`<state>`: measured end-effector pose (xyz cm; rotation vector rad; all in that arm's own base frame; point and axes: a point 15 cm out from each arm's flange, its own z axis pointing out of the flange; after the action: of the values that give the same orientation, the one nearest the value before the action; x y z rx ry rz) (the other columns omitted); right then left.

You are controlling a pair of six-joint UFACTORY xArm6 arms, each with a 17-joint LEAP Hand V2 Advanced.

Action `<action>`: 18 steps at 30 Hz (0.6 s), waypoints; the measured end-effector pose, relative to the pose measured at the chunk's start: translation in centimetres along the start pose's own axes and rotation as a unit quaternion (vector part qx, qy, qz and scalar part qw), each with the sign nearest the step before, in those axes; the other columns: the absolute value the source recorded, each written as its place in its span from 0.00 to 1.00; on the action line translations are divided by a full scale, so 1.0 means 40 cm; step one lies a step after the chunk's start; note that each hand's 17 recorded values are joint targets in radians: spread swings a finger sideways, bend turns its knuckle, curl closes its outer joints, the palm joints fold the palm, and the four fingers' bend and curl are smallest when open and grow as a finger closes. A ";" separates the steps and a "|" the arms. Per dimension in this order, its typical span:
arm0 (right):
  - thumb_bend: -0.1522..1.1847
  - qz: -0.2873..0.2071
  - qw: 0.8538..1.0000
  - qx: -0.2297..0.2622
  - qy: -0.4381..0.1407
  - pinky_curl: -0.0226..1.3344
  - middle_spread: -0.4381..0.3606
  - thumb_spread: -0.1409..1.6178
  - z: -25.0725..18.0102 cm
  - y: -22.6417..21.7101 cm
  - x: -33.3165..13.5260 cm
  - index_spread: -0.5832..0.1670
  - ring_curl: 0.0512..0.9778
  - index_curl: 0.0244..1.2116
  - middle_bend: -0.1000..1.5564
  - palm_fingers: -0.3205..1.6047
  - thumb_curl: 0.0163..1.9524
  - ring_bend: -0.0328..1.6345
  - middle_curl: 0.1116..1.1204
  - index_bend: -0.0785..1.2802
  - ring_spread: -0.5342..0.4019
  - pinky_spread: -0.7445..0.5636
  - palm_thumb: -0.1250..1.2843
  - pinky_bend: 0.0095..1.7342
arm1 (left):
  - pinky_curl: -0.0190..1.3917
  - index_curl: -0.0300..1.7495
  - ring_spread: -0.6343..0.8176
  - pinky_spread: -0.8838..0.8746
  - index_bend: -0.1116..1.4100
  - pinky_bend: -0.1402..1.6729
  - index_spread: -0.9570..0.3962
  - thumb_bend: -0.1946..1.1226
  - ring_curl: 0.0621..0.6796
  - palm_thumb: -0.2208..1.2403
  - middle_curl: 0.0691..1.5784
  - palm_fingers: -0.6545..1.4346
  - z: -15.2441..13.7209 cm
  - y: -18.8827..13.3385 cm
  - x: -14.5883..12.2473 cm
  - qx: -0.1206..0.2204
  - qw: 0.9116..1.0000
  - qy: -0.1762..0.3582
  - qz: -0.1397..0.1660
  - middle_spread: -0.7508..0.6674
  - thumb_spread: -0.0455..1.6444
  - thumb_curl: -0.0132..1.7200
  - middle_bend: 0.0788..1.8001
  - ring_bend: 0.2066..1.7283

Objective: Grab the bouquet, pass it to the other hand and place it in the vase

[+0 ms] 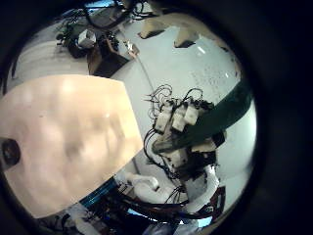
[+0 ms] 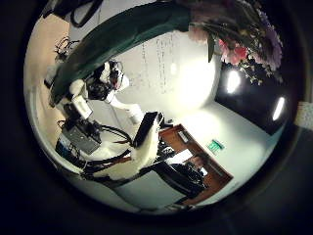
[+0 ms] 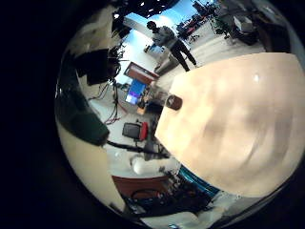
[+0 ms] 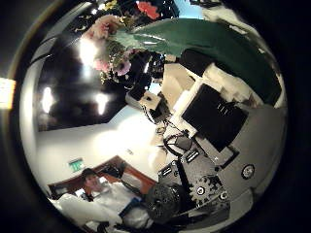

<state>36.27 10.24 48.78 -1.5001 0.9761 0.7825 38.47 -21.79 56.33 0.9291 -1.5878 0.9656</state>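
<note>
The bouquet has a green wrap [image 2: 117, 39] and pink and white flowers [image 2: 235, 39]. In the left thumb side palm view the right hand [image 2: 98, 83] is curled round the wrap's narrow end, in the air. The left little finger side palm view shows that hand [image 1: 186, 132] shut on the green stem [image 1: 220, 113] beside the table [image 1: 68, 137]. The right thumb side palm view shows the wrap [image 4: 214, 44], the flowers [image 4: 117, 39] and the right hand's own fingers [image 4: 209, 107] at it. The left hand's palm is close to the wrap. A small dark vase [image 3: 173, 101] stands at the table's edge [image 3: 238, 114]; it also shows in the left little finger side palm view [image 1: 10, 152].
Desks with screens and gear [image 3: 138, 81] stand beyond the table's edge. The right arm [image 2: 137, 152] reaches up to the bouquet from below. Ceiling lights [image 2: 233, 80] lie behind the flowers.
</note>
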 end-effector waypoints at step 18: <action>0.11 0.002 0.998 -0.057 0.008 0.68 0.42 0.57 0.074 0.041 0.004 0.49 0.67 0.65 0.91 0.77 0.58 0.90 0.59 0.95 0.38 0.40 0.90 0.70 | 0.13 0.23 0.40 0.46 0.16 0.48 0.67 0.14 0.30 0.47 0.28 0.74 -0.016 -0.043 0.020 0.001 0.998 0.069 -0.012 0.48 0.64 0.22 0.26 0.40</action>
<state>34.99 13.11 47.45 -1.6042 0.9600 0.8432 40.11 -21.95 57.44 0.8617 -1.4570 0.9937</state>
